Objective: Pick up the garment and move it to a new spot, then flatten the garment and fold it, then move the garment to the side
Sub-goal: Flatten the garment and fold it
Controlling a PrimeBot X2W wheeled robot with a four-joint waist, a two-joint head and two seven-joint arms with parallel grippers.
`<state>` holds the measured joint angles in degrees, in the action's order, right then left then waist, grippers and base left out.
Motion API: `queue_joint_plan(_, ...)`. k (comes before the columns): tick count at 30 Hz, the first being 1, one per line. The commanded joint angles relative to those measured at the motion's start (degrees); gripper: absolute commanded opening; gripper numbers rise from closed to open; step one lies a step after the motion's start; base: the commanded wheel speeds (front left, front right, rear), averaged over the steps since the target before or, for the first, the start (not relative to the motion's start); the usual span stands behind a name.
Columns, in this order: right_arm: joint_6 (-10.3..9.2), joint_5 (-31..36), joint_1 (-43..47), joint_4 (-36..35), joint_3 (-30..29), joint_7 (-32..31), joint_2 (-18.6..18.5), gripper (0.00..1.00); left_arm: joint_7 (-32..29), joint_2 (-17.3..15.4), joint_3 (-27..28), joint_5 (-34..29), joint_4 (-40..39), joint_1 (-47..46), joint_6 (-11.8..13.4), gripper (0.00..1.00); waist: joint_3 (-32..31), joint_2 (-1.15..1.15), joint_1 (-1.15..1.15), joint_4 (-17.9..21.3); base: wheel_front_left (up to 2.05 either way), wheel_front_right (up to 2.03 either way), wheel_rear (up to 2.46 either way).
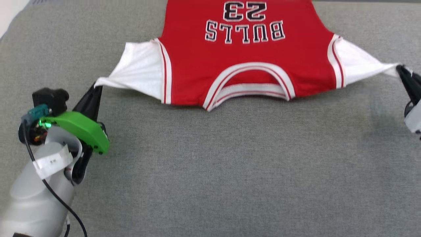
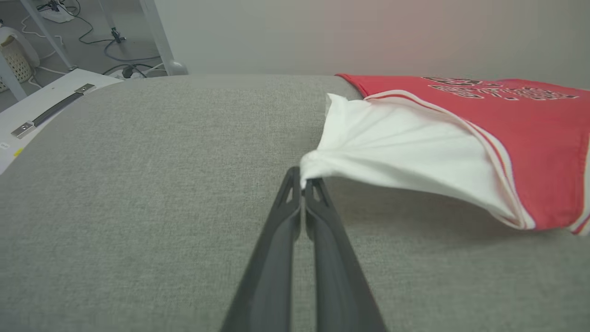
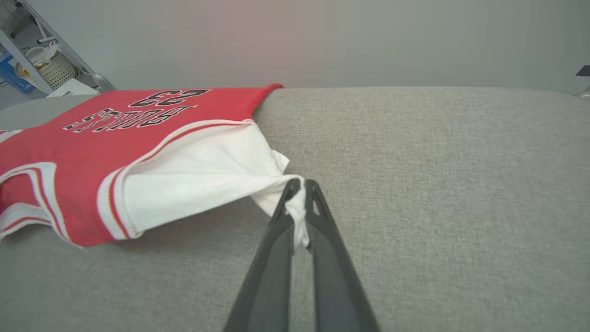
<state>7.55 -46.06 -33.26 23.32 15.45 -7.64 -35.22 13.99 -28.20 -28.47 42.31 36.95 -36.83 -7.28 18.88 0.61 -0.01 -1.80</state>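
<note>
At the near left, pale forearm [image 1: 29,197] and green wrist cover [image 1: 80,130], and just beyond them the left gripper [image 1: 97,86], pinched fully shut on the bunched tip of the left sleeve [image 1: 138,74]. Across at the right edge, the right gripper [image 1: 400,69], likewise clamped tight, with a twist of the right sleeve [image 1: 358,65] caught in its grip. Between the two, stretched left to right, the shirt [image 1: 243,62]: on the grey padded surface [image 1: 230,171], face up, collar [image 1: 250,84] on the near side, lettering [image 1: 245,31] farther off, far end running out past the far edge of the head view. Both sleeves drawn to points and lifted slightly off the surface, shadow beneath them in the wrist views; red body apparently resting flat. Sleeve-to-sleeve line running left-right, body's long axis near-far, each gripper at its own end and about equally near. Probably mid-flattening or mid-carry: best kept level, with equal pull on both sides, since an uneven tug would likely skew the collar line or slip a sleeve tip free.
</note>
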Motion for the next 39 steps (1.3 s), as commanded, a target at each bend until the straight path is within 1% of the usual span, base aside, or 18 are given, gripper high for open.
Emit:
queue_joint_plan(1,-0.06,-0.9,2.7,-0.7,0.5,-0.4,-1.6,0.0,-0.2,-1.2,0.1,0.8,-0.5,2.6,0.7,0.0,-5.1,-0.61,0.01,1.2,0.0,0.0,0.0)
queue_joint_plan(8,-0.06,-4.3,13.2,-3.7,4.4,-2.3,-5.7,0.0,-3.3,-3.6,-0.6,3.2,-5.3,13.6,1.8,0.0,-9.7,-0.61,0.01,2.0,0.0,0.0,0.0)
queue_joint_plan(11,-0.06,-5.5,16.7,-3.9,5.1,-3.1,-6.2,0.0,-4.3,-4.7,-0.9,3.9,-8.4,18.0,2.8,0.0,-11.1,-0.61,0.01,2.3,0.0,0.0,0.0)
queue_joint_plan(15,-0.06,-7.6,20.8,-5.1,5.6,-4.3,-5.9,0.0,-4.9,-5.9,-0.6,5.2,-13.1,24.0,5.0,0.0,-12.6,-0.61,0.01,2.7,0.0,0.0,0.0)
queue_joint_plan(18,-0.06,-8.7,24.2,-6.0,5.9,-6.4,-6.2,0.0,-6.6,-7.0,-1.1,6.3,-17.1,28.7,6.2,0.0,-13.3,-0.61,0.01,2.7,0.0,0.0,0.0)
queue_joint_plan(20,-0.06,-8.9,26.6,-6.6,6.3,-8.2,-6.8,0.0,-9.1,-7.6,-2.1,7.0,-19.5,31.4,6.8,0.0,-13.6,-0.61,0.01,2.5,0.0,0.0,0.0)
queue_joint_plan(21,-0.06,-8.9,27.5,-6.9,6.3,-8.8,-7.2,0.0,-10.2,-8.1,-2.7,6.9,-20.7,32.3,6.9,0.0,-13.6,-0.61,0.01,2.3,0.0,0.0,0.0)
queue_joint_plan(24,-0.06,-9.1,29.8,-8.0,5.0,-10.3,-7.7,0.0,-11.8,-9.3,-3.1,6.9,-24.4,34.1,8.3,0.0,-13.4,-0.61,0.01,2.0,0.0,0.0,0.0)
queue_joint_plan(26,-0.06,-9.1,30.6,-8.7,3.9,-10.9,-7.5,0.0,-12.5,-9.6,-3.1,7.0,-26.2,34.6,9.2,0.0,-13.2,-0.61,0.01,1.8,0.0,0.0,0.0)
queue_joint_plan(29,-0.06,-7.7,30.6,-9.4,2.5,-11.3,-7.4,0.0,-13.2,-9.7,-3.4,6.7,-28.6,34.2,9.7,0.0,-12.4,-0.61,0.01,1.5,0.0,0.0,0.0)
queue_joint_plan(30,-0.06,-6.5,30.4,-9.7,2.3,-11.6,-7.6,0.24,-13.5,-9.6,-3.6,6.5,-29.5,33.8,9.9,0.0,-12.0,-0.61,0.01,1.3,0.0,0.0,0.0)
queue_joint_plan(31,-0.06,-5.8,30.3,-9.8,1.8,-11.9,-7.6,1.0,-13.7,-9.6,-3.7,6.2,-30.3,33.4,9.9,0.0,-11.6,-0.61,0.01,1.1,0.0,0.0,0.0)
queue_joint_plan(34,-0.06,-5.3,29.1,-10.4,-0.5,-14.5,-6.9,1.0,-14.4,-9.4,-4.0,5.7,-33.0,31.9,10.2,0.0,-10.3,-0.61,0.01,0.5,0.0,0.0,0.0)
queue_joint_plan(37,-0.06,-5.0,27.0,-12.5,-3.6,-16.8,-6.5,1.0,-15.6,-9.4,-4.2,5.7,-36.3,31.1,10.5,0.0,-8.7,-0.61,0.01,-0.3,0.0,0.0,0.0)
queue_joint_plan(39,-0.06,-4.7,24.9,-14.6,-6.2,-19.5,-6.3,1.0,-17.3,-9.7,-4.6,6.1,-39.1,30.8,10.7,0.0,-6.9,-0.61,0.01,-1.0,0.0,0.0,0.0)
